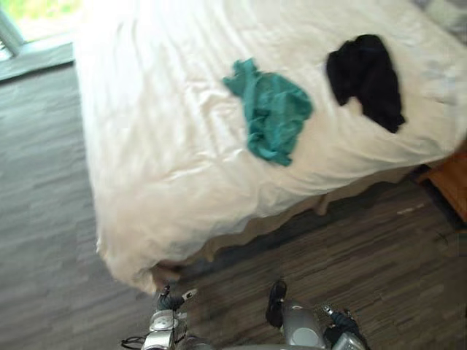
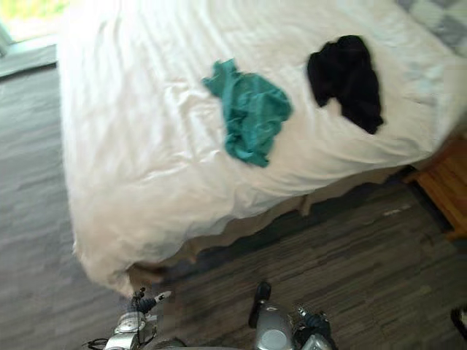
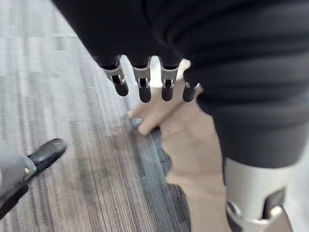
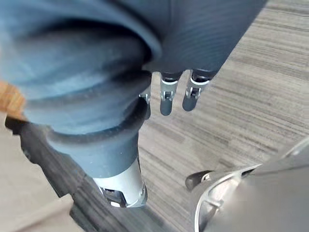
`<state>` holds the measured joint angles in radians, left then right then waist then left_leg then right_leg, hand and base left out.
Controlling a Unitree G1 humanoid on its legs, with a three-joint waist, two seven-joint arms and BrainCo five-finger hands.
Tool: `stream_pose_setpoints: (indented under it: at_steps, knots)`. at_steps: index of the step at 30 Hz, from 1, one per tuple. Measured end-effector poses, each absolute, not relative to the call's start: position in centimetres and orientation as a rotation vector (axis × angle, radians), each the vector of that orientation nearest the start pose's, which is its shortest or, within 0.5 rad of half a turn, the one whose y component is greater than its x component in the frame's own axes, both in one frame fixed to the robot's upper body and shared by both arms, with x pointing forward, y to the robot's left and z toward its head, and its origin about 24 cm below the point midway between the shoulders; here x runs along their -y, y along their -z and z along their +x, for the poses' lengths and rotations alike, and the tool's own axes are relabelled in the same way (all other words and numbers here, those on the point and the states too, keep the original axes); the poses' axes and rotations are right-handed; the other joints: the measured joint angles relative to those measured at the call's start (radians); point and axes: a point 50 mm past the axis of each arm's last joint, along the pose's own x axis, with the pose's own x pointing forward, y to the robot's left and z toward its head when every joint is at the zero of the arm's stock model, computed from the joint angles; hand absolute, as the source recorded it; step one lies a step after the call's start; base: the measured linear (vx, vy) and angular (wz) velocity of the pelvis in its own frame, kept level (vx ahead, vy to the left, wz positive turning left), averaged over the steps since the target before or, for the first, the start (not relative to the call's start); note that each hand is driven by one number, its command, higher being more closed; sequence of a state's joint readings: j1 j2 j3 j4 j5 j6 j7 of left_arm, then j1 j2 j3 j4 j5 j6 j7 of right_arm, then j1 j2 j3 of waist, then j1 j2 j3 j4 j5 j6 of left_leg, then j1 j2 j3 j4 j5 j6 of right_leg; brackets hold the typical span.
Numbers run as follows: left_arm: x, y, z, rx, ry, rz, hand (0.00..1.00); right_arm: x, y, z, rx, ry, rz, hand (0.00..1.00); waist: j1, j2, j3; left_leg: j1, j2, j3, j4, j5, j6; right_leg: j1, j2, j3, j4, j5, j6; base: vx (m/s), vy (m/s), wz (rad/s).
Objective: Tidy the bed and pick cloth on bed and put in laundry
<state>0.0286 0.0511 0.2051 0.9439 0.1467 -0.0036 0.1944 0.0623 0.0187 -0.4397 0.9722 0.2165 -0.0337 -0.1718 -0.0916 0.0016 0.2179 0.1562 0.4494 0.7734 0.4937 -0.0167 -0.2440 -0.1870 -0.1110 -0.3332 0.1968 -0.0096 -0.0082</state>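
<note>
A crumpled teal cloth (image 1: 271, 111) lies near the middle of the white-sheeted bed (image 1: 160, 146). To its right, closer to the bed's right side, is a black cloth (image 1: 366, 76). Both are loose on the sheet and well apart from each other. My left hand (image 3: 143, 83) hangs low beside the bed's tan skirt (image 3: 193, 145), its fingers straight over the floor and holding nothing. My right hand (image 4: 165, 94) also hangs over the grey floor, fingers straight and empty. Both hands are below the bed's near edge, far from the cloths.
Grey striped carpet (image 1: 44, 240) runs along the bed's left and near sides. A wooden bedside unit (image 1: 451, 182) stands at the right by the bed's corner. A patterned pillow (image 2: 438, 18) lies at the bed's far right. A bright window or door (image 1: 29, 18) is at the far left.
</note>
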Motion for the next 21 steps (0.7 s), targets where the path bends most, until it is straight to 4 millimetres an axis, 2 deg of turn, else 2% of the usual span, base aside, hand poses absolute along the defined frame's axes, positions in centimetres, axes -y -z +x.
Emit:
stream_pose_setpoints:
  at_steps: [1, 2, 3, 4, 5, 7, 9, 10, 11, 12, 13, 14, 15, 16, 17, 18, 19, 20, 21]
  knots:
    - [-20.6, 14.4, 13.1, -0.970, -0.320, 0.184, 0.00, 21.3, 15.4, 10.0, -0.982, 0.682, 0.311, 0.00, 0.002, 0.010, -0.004, -0.023, 0.028, -0.039, 0.089, 0.015, 0.021, 0.007, 0.018, 0.032, -0.010, 0.002, -0.003, 0.07, -0.018, -2.12]
    - [-19.9, 14.7, 12.7, -0.983, -0.305, 0.182, 0.00, 22.2, 15.3, 9.7, -0.987, 0.675, 0.260, 0.00, -0.001, 0.027, -0.013, -0.090, 0.040, -0.184, 0.252, -0.007, 0.059, 0.007, 0.043, 0.108, -0.020, 0.010, -0.012, 0.09, 0.118, -2.10]
    - [-19.4, 14.8, 12.7, -0.984, -0.297, 0.169, 0.00, 23.2, 15.2, 9.2, -0.995, 0.679, 0.219, 0.00, -0.001, 0.050, -0.019, -0.153, -0.004, -0.346, 0.379, -0.084, 0.070, 0.007, 0.066, 0.189, -0.022, 0.020, -0.022, 0.11, 0.157, -2.06]
    - [-19.3, 14.8, 12.7, -0.987, -0.296, 0.167, 0.00, 23.4, 15.2, 8.9, -1.001, 0.680, 0.209, 0.00, -0.001, 0.054, -0.022, -0.166, -0.032, -0.392, 0.396, -0.112, 0.058, 0.009, 0.074, 0.218, -0.024, 0.022, -0.020, 0.13, 0.213, -1.95]
    - [-19.2, 14.8, 12.6, -0.989, -0.295, 0.166, 0.00, 23.6, 15.2, 8.5, -1.015, 0.679, 0.190, 0.00, 0.000, 0.057, -0.024, -0.177, -0.085, -0.470, 0.381, -0.132, 0.061, 0.017, 0.081, 0.267, -0.029, 0.026, -0.013, 0.07, 0.167, -1.55]
    - [-19.2, 14.9, 12.5, -0.991, -0.296, 0.167, 0.00, 23.4, 15.4, 7.8, -1.042, 0.670, 0.177, 0.00, 0.001, 0.059, -0.025, -0.182, -0.121, -0.573, 0.299, -0.165, 0.064, 0.029, 0.111, 0.365, -0.042, 0.027, 0.006, 0.05, 0.230, -1.69]
    - [-18.9, 14.9, 12.5, -0.991, -0.280, 0.175, 0.00, 23.3, 15.5, 7.4, -1.059, 0.646, 0.146, 0.00, 0.003, 0.060, -0.030, -0.151, -0.182, -0.749, 0.136, -0.229, 0.065, 0.014, 0.142, 0.465, -0.047, 0.034, 0.039, 0.00, 0.341, -1.95]
    - [-18.8, 15.1, 12.0, -1.013, -0.277, 0.175, 0.00, 23.3, 15.4, 7.2, -1.060, 0.624, 0.112, 0.00, 0.014, 0.073, -0.072, -0.094, -0.228, -0.811, 0.015, -0.292, 0.097, -0.019, 0.153, 0.533, -0.072, 0.063, 0.081, 0.00, 0.315, -1.61]
    - [-18.3, 15.0, 12.5, -1.000, -0.263, 0.172, 0.00, 23.0, 15.5, 6.8, -1.068, 0.622, 0.115, 0.00, 0.001, 0.070, -0.078, -0.084, -0.245, -0.812, -0.033, -0.317, 0.109, -0.035, 0.156, 0.556, -0.081, 0.074, 0.093, 0.01, 0.280, -0.99]
    - [-18.3, 14.8, 13.3, -0.978, -0.254, 0.182, 0.00, 22.6, 15.7, 6.5, -1.079, 0.622, 0.125, 0.00, -0.018, 0.045, -0.078, -0.081, -0.263, -0.797, -0.064, -0.345, 0.109, -0.052, 0.146, 0.580, -0.082, 0.109, 0.103, -0.06, 0.253, -0.13]
    - [-18.2, 14.4, 14.5, -0.948, -0.238, 0.191, 0.00, 22.3, 15.7, 6.2, -1.089, 0.615, 0.122, 0.00, -0.029, 0.032, -0.072, -0.073, -0.276, -0.764, -0.109, -0.393, 0.106, -0.078, 0.133, 0.595, -0.091, 0.160, 0.125, -0.10, 0.259, -0.13]
    - [-18.1, 14.2, 14.9, -0.937, -0.233, 0.192, 0.00, 22.1, 15.8, 6.2, -1.090, 0.611, 0.124, 0.00, -0.028, 0.023, -0.073, -0.070, -0.283, -0.744, -0.127, -0.405, 0.109, -0.087, 0.129, 0.610, -0.100, 0.173, 0.131, -0.15, 0.274, -0.66]
    - [-18.0, 14.2, 15.2, -0.930, -0.228, 0.190, 0.00, 21.7, 15.7, 6.7, -1.081, 0.595, 0.118, 0.00, -0.005, 0.004, -0.069, -0.049, -0.304, -0.682, -0.162, -0.419, 0.128, -0.102, 0.125, 0.627, -0.125, 0.224, 0.123, -0.16, 0.236, -1.25]
    - [-17.8, 14.1, 15.5, -0.923, -0.226, 0.185, 0.00, 21.8, 15.5, 7.1, -1.069, 0.570, 0.091, 0.00, 0.012, -0.007, -0.066, -0.042, -0.317, -0.617, -0.163, -0.413, 0.139, -0.099, 0.122, 0.581, -0.195, 0.349, 0.068, -0.17, 0.199, -1.38]
    - [-17.8, 14.1, 15.5, -0.923, -0.226, 0.183, 0.00, 21.8, 15.5, 7.4, -1.062, 0.558, 0.081, 0.00, 0.020, -0.003, -0.065, -0.047, -0.313, -0.596, -0.164, -0.401, 0.160, -0.092, 0.126, 0.549, -0.246, 0.419, 0.029, -0.17, 0.092, -1.36]
    - [-17.8, 14.1, 15.4, -0.926, -0.235, 0.179, 0.00, 21.9, 15.2, 8.3, -1.042, 0.542, 0.065, 0.00, 0.026, 0.010, -0.056, -0.049, -0.308, -0.536, -0.183, -0.383, 0.190, -0.103, 0.124, 0.358, -0.238, 0.433, -0.055, -0.16, 0.052, -0.96]
    - [-17.8, 14.0, 15.7, -0.916, -0.239, 0.175, 0.00, 22.1, 15.2, 8.5, -1.040, 0.543, 0.060, 0.00, 0.025, 0.017, -0.048, -0.031, -0.308, -0.485, -0.224, -0.382, 0.191, -0.151, 0.091, 0.104, 0.042, 0.151, -0.111, -0.14, 0.051, -0.80]
    - [-17.7, 14.0, 15.7, -0.916, -0.239, 0.175, 0.00, 22.0, 15.2, 8.4, -1.046, 0.540, 0.054, 0.00, 0.025, 0.015, -0.045, -0.020, -0.311, -0.467, -0.230, -0.379, 0.194, -0.152, 0.077, 0.051, 0.136, 0.068, -0.111, -0.10, 0.080, -0.63]
    - [-17.6, 14.2, 15.1, -0.931, -0.242, 0.167, 0.00, 22.1, 15.3, 7.8, -1.061, 0.540, 0.044, 0.00, 0.027, 0.022, -0.042, 0.006, -0.310, -0.438, -0.233, -0.378, 0.194, -0.127, 0.067, -0.002, 0.272, -0.049, -0.106, -0.09, 0.070, -0.59]
